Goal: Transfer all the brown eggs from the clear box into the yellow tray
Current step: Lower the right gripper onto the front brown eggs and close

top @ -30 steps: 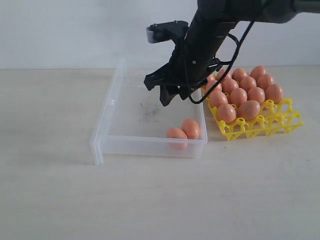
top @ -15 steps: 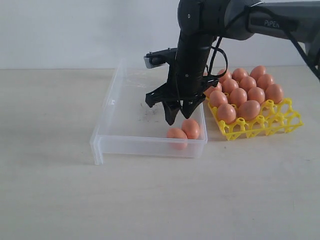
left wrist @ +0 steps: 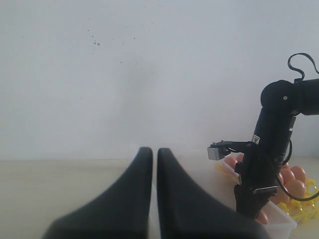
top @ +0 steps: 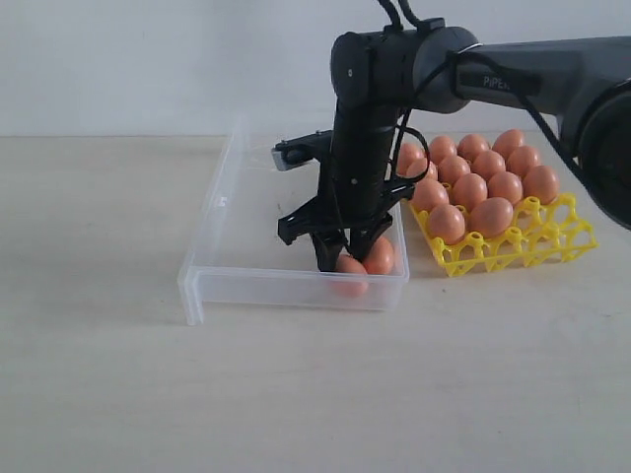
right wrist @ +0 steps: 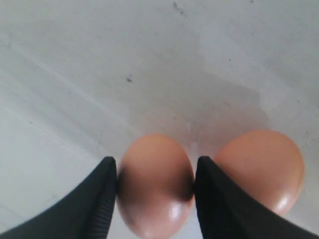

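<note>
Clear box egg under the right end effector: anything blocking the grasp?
Nothing visible. The right end effector straddles the nearer brown egg, one finger on each side. The second egg sits just outside one finger, close enough that it may get nudged.

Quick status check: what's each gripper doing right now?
Left gripper: shut, holding nothing.
Right gripper: fingers on both sides of a brown egg in the clear box; not lifted yet.

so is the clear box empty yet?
No. Two eggs remain in the box: one sits between the right pincer's fingers, the other right beside it.
</note>
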`<act>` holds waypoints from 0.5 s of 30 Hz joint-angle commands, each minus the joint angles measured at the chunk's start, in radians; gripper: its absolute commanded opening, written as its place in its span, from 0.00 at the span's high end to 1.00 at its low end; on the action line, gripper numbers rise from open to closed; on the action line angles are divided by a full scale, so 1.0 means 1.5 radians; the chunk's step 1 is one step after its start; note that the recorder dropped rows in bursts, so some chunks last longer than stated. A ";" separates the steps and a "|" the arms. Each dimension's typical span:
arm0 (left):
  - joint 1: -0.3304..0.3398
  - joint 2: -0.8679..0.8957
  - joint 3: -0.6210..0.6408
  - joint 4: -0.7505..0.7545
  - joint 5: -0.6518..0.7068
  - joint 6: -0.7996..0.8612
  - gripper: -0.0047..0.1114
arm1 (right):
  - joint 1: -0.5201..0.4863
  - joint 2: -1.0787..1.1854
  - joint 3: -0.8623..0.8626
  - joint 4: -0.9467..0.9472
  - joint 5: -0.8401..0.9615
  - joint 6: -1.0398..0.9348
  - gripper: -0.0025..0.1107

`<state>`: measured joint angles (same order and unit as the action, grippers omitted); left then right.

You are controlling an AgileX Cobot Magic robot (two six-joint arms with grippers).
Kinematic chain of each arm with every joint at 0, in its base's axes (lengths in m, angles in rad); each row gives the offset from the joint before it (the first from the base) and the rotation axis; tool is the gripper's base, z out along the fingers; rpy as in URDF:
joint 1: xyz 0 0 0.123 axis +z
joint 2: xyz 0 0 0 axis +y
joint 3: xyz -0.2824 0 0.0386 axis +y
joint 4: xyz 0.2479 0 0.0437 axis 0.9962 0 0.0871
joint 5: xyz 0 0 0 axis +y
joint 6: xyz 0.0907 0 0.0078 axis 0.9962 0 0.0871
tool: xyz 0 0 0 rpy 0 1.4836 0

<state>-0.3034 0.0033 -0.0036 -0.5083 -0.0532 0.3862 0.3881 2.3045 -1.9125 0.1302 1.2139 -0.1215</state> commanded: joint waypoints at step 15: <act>0.003 -0.002 0.002 -0.002 0.006 0.002 0.93 | 0.002 0.011 -0.004 -0.075 -0.042 -0.026 0.98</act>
<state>-0.3034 0.0033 -0.0036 -0.5083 -0.0532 0.3862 0.3917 2.3093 -1.9201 0.0377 1.2111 -0.1270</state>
